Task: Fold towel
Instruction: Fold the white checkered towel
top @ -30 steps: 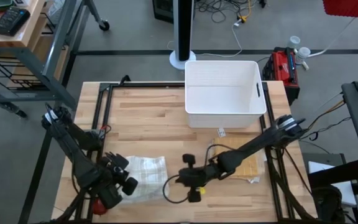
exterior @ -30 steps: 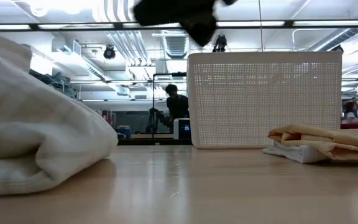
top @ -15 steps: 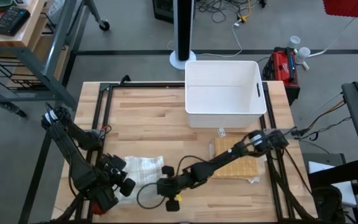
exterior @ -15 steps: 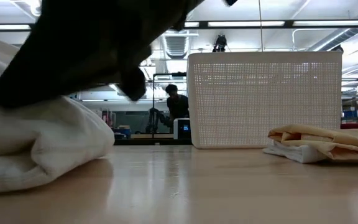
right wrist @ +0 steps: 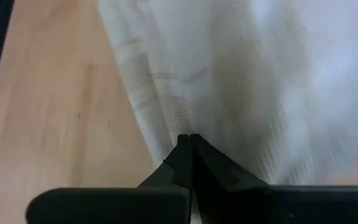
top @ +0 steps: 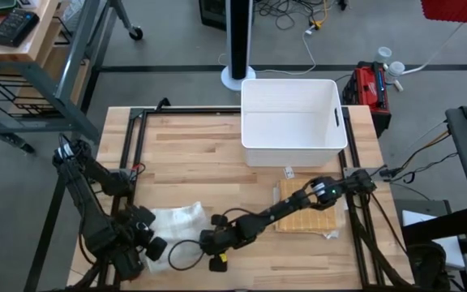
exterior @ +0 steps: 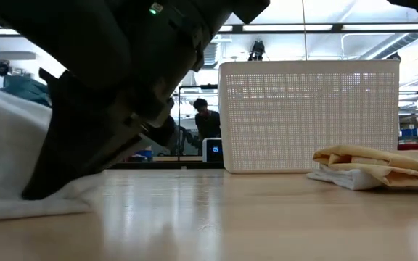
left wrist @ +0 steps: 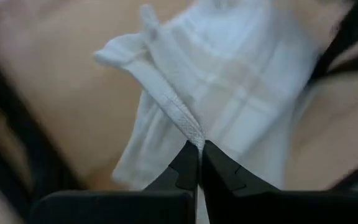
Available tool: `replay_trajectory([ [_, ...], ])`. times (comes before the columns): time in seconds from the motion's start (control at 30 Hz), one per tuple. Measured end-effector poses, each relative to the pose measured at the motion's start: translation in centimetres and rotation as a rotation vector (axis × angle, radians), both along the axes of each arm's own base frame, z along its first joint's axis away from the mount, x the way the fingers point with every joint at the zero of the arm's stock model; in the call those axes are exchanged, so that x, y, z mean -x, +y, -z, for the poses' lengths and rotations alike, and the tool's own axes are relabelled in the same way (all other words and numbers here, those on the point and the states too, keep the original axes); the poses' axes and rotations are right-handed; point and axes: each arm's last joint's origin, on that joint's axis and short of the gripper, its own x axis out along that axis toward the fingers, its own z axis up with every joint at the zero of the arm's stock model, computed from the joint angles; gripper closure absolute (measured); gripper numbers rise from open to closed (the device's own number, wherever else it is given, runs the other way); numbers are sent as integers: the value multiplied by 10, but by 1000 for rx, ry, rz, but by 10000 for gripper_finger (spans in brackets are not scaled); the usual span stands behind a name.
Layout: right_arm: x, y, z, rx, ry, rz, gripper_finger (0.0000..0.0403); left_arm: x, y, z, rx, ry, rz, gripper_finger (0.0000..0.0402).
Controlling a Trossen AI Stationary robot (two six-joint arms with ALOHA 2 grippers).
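A white towel [top: 177, 221] with faint woven stripes lies bunched near the table's near-left corner. In the low view the towel [exterior: 6, 145] rises at the left, and its lower edge [exterior: 27, 209] is on the wood. My left gripper [top: 154, 243] is at the towel's left end and is shut on it [left wrist: 199, 149]. My right arm [exterior: 122, 87] reaches in low from the table's right. My right gripper [top: 206, 238] is shut, with its tips at the towel's right edge [right wrist: 188, 142]. My left gripper pinches the towel's stitched hem [left wrist: 188, 127] between its two fingertips, coming steeply from above. The hem runs away from the fingers and the cloth hangs slack below them; how many layers are caught, I cannot tell. My right gripper meets the towel with its shut fingertips at the right edge [right wrist: 166, 134], slanting down from the table's right. Whether any cloth is caught between the fingers, I cannot tell.
A white basket [top: 294, 122] stands at the far middle of the table. A folded tan cloth [top: 310, 212] lies at the near right, under my right arm. A black cable loop [top: 181, 255] hangs by the towel. Black rails [top: 136, 146] frame the tabletop.
My right gripper has come down and toward the table's left, from mid-table to the towel's right edge, tipping steeper. My left gripper has drawn slightly toward the near-left corner, and the towel has been pulled left and gathered narrower, its left part raised.
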Motion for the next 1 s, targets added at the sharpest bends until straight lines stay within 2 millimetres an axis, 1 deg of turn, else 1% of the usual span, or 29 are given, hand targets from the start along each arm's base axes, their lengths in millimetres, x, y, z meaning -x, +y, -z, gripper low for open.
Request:
replay_trajectory([
  [0.07, 1, -3, -1, 10, 14, 6, 403, 3, -4, 1, 76, 87, -3, 401],
  [0.17, 2, -5, -3, 12, 22, 8, 403, 1, -16, 10, 145, 130, 5, 401],
  [0.27, 3, -5, -5, 19, 25, 5, 403, -2, -23, 23, 138, 156, -22, 401],
  [0.33, 3, -5, -5, 19, 28, 3, 403, -4, -27, 36, 95, 190, -43, 401],
  [0.4, 4, -4, -6, 23, 35, 2, 403, -6, -33, 48, 93, 234, -47, 401],
  [0.53, 7, -6, -5, 35, 73, 6, 403, -10, -43, 59, 124, 251, -35, 390],
  [0.6, 8, -9, -5, 43, 90, 13, 403, -10, -44, 58, 143, 241, -30, 377],
  [0.7, 12, -14, -8, 88, 122, 36, 403, -7, -45, 49, 201, 213, -19, 357],
  [0.87, 23, -29, -16, 275, 188, 106, 403, -6, -51, 40, 301, 154, 11, 328],
  [1.0, 32, -36, -26, 394, 234, 100, 403, -8, -51, 40, 281, 98, 17, 317],
])
